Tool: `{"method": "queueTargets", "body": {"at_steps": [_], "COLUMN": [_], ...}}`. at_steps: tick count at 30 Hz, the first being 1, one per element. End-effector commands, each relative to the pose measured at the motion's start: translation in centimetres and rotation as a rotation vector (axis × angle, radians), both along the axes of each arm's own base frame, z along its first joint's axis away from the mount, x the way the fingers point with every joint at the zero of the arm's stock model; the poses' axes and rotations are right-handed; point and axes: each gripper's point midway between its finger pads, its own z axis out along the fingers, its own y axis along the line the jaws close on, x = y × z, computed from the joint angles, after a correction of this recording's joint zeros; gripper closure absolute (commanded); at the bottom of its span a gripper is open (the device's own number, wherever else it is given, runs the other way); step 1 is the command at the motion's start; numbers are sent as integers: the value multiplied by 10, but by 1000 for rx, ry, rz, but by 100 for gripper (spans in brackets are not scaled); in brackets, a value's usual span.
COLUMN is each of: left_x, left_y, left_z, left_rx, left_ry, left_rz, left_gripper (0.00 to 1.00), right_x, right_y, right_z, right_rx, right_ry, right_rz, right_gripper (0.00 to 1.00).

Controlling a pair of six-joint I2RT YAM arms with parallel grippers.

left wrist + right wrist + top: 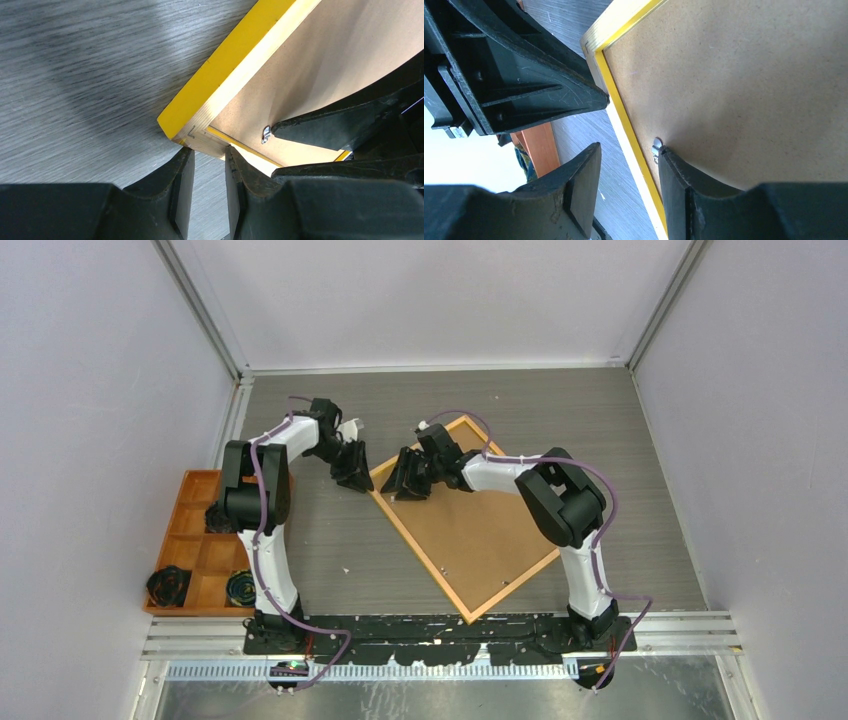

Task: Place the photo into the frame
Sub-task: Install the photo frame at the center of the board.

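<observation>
The frame (415, 545) lies face down on the table, its brown backing board (480, 530) facing up. My left gripper (352, 472) is open, with its fingertips at the frame's left corner (192, 131); in the left wrist view (207, 150) the gap between them is empty. My right gripper (405, 480) is open and straddles the frame's lower-left edge. In the right wrist view (629, 150), one finger (674, 175) rests on the backing and touches a small metal clip (656, 146). The clip also shows in the left wrist view (266, 134). The photo is not in view.
An orange compartment tray (195, 540) stands at the left table edge, with two dark rolls (168, 585) in its near cells. A small white piece (350, 427) shows behind my left wrist. Grey walls close in the table on three sides.
</observation>
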Motion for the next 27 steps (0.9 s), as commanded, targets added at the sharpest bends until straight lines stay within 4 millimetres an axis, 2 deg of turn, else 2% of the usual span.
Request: {"method": "queueTargets", "body": {"at_steps": [1,12,27], "left_x": [18,19,22], "left_y": [8,6,5], "left_z": [-8,-6,-5], "left_rx": [38,28,25], "left_ry": [-55,-55,-57], "left_rz": [16,18,21], "left_gripper": [71,71,72], "right_x": [5,-1,-10], "right_y": [8,15,21], "right_z": [-1,-6,-7], "right_rx": [13,32,61], "right_ry": [-10,19,58], "right_rz": [1,27,82], "right_gripper": [50,57,61]}}
